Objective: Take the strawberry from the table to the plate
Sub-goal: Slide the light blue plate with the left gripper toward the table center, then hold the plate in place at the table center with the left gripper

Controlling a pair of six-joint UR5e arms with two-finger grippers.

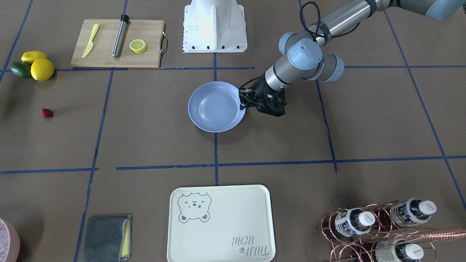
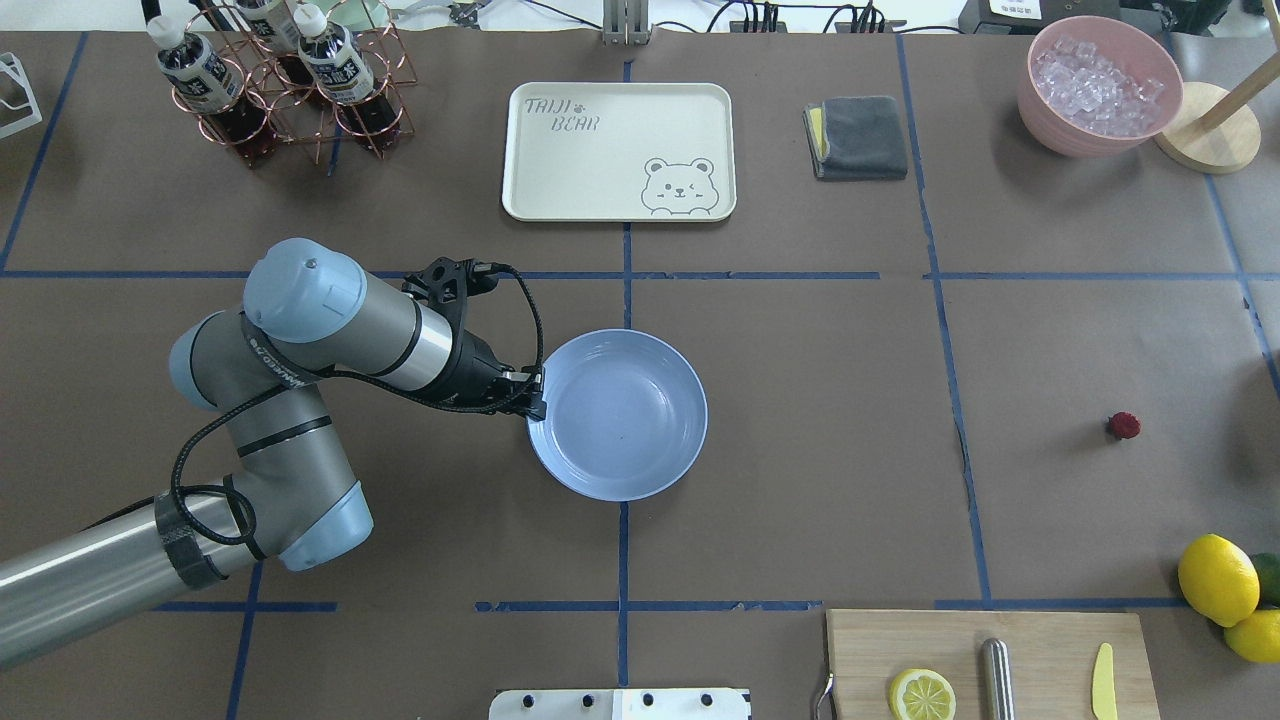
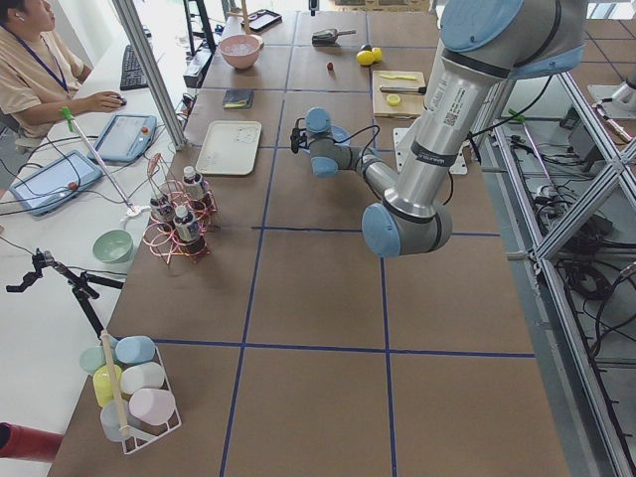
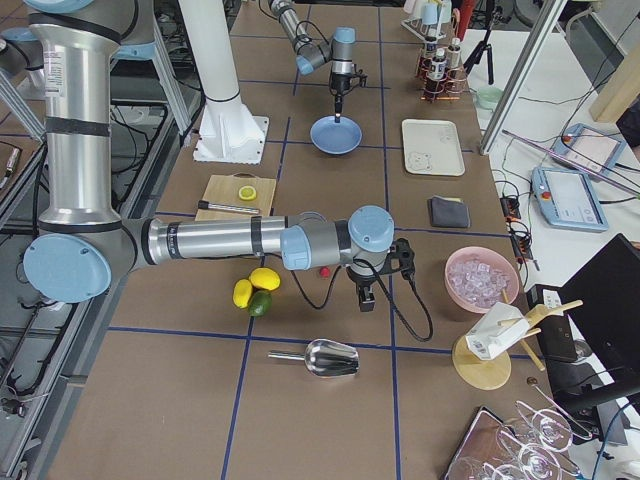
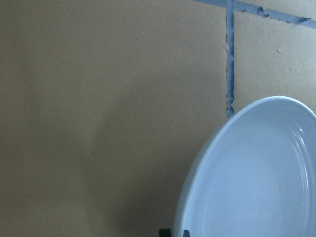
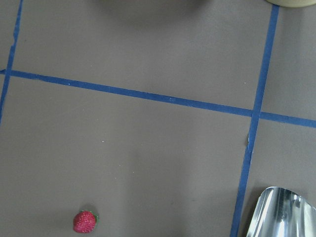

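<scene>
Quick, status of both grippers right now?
Left gripper: closed on the rim of the plate.
Right gripper: empty, held above the table. Whether it is open or closed cannot be told; only the side view shows it.

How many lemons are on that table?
3: a whole lemon and a second whole lemon beside the avocado, plus a lemon half on the cutting board. None look hidden.

We see even, bright overhead light in every view, with soft shadows. The plate (image 1: 204, 109) carries a mild sheen, and the scoop (image 6: 281, 215) glares. In the left wrist view the plate looms soft-focused, a dim shadow on the table (image 5: 98, 98) beside it.
</scene>
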